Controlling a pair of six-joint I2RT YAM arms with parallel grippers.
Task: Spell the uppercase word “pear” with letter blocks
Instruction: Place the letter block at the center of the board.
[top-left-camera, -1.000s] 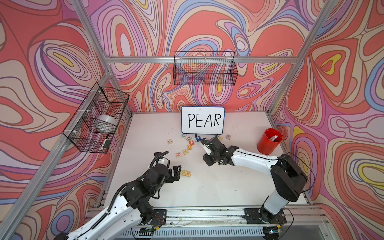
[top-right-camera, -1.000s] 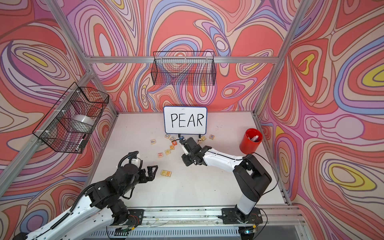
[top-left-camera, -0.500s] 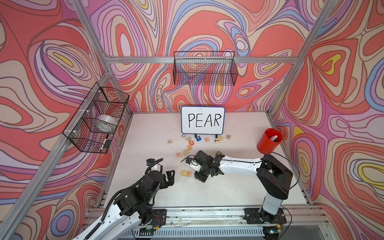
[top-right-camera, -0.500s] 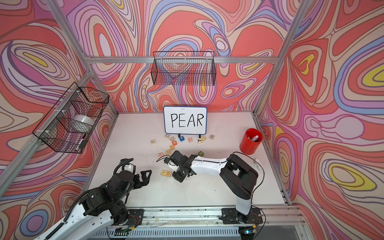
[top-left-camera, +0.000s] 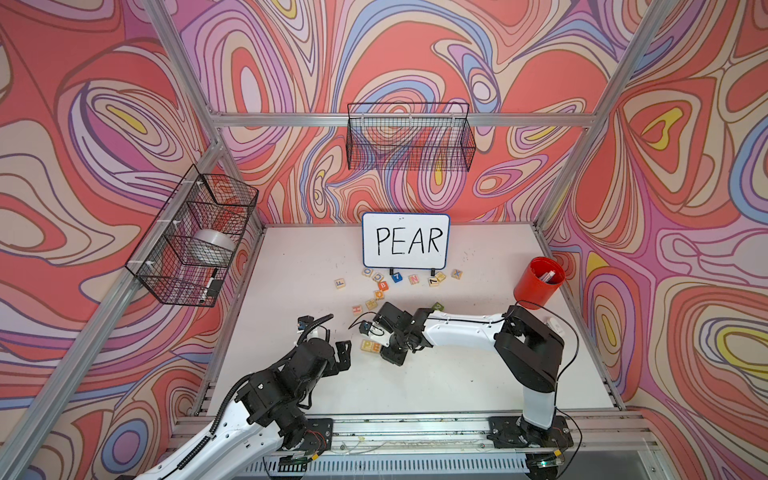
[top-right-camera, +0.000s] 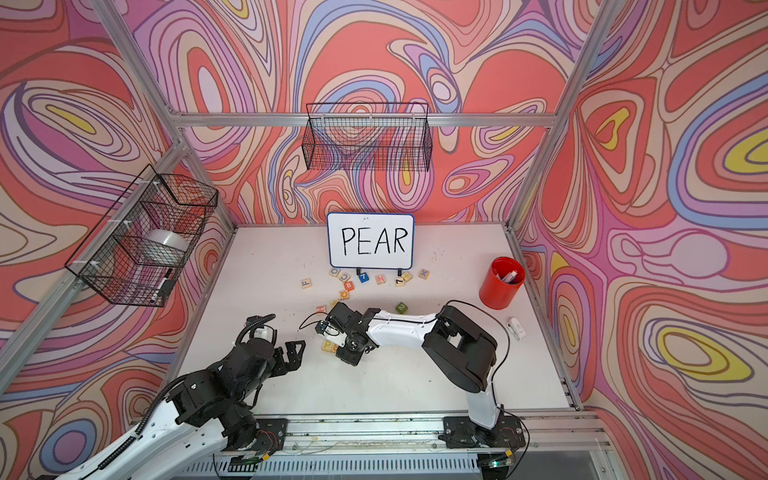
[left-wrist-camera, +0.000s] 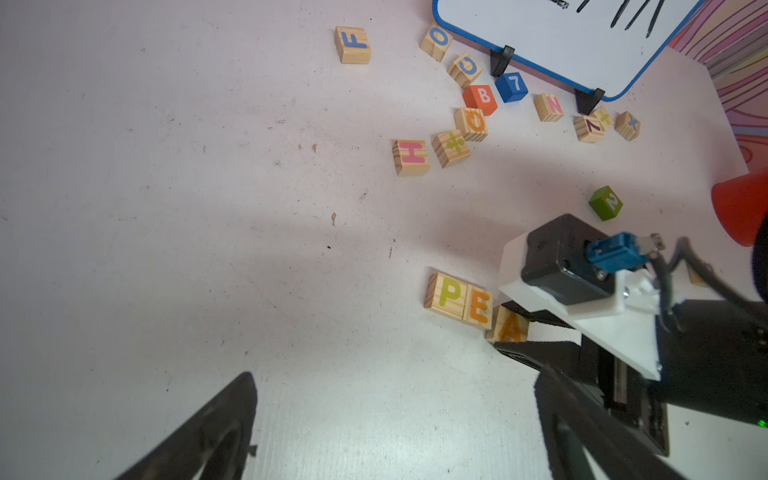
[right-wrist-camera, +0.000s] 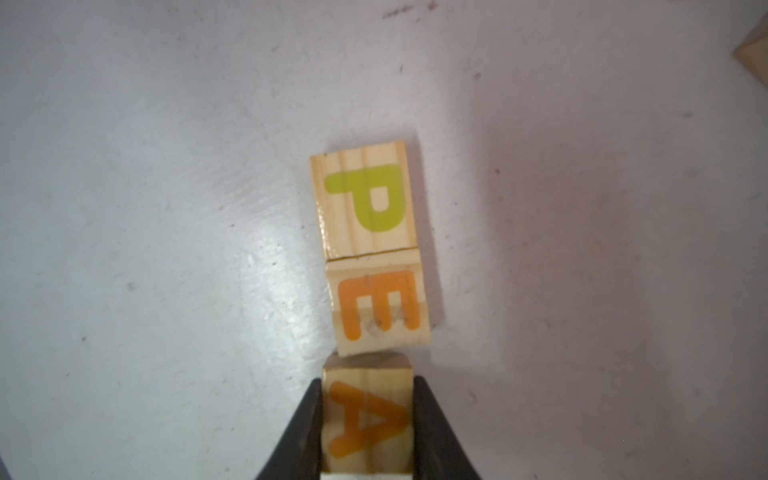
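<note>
Third letter in hand: the right gripper, jaws clamped on the A block, holds it just at 3 o'clock of the E block, with the P block beyond, so the next move is likely to let go squarely and fetch the last letter, while the left gripper hangs spread wide, holding nothing.

I see a white board handwritten PEAR standing at the back of the tabletop. Loose blocks lie scattered just in front of it: a blue F off on its own, an orange B just beside a blue 7, and a pink H nearer the front. A green 2 cube sits apart from them. A red cup holding markers stands by the right wall. One wire basket hangs on the back wall. Another basket on the left wall holds a white roll.
</note>
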